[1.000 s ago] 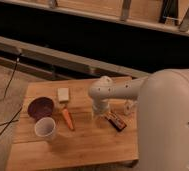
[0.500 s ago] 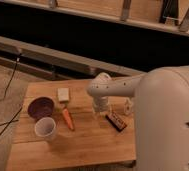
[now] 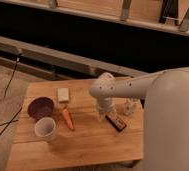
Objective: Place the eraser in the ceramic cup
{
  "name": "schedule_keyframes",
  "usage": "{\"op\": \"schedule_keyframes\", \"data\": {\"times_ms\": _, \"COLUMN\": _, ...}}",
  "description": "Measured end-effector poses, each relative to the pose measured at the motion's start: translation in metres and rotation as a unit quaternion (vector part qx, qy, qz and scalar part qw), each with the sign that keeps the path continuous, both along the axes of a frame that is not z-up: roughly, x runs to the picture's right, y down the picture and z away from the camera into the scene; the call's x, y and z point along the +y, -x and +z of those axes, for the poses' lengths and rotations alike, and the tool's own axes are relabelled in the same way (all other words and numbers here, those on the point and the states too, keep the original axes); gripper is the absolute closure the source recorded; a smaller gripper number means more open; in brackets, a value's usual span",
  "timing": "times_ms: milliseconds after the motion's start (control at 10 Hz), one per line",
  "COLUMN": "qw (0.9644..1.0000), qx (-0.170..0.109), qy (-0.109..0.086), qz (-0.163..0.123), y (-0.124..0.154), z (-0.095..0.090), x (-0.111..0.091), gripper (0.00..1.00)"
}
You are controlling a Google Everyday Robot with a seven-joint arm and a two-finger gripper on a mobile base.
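Tool [image 3: 106,113] has moved higher; grip state: part open. Eraser [image 3: 116,121] unmoved on counter [image 3: 88,146], just beside tool, to its right. Ceramic cup [image 3: 45,128] well left. Pickup likely still pending.

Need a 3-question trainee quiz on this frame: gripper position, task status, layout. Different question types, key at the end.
1. Multiple choice: the gripper hangs low over the right half of the table. Which thing lies closest to it?
A) pale block
B) eraser
C) carrot
2. True or false: the eraser is already inside the ceramic cup.
3. Fill in: the ceramic cup stands at the table's front left, just in front of the dark purple ____.

Key: 1 B; 2 false, it lies flat on the table, far right of the cup; 3 bowl.
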State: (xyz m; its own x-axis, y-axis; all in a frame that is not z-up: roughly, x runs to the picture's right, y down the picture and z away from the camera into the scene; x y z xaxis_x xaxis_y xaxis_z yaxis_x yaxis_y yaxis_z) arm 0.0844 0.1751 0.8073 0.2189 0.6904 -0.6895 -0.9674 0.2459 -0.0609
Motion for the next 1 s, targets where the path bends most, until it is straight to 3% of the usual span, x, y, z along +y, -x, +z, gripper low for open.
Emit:
{"op": "schedule_keyframes", "data": {"times_ms": 400, "qw": 0.9993, "qx": -0.026, "qy": 0.009, "qz": -0.025, "y": -0.016, "z": 0.003, "x": 0.001, "gripper": 0.35}}
{"op": "schedule_keyframes", "data": {"times_ms": 1000, "qw": 0.9962, "qx": -0.065, "qy": 0.022, "qz": -0.054, "y": -0.036, "z": 0.027, "x": -0.004, "gripper": 0.35}}
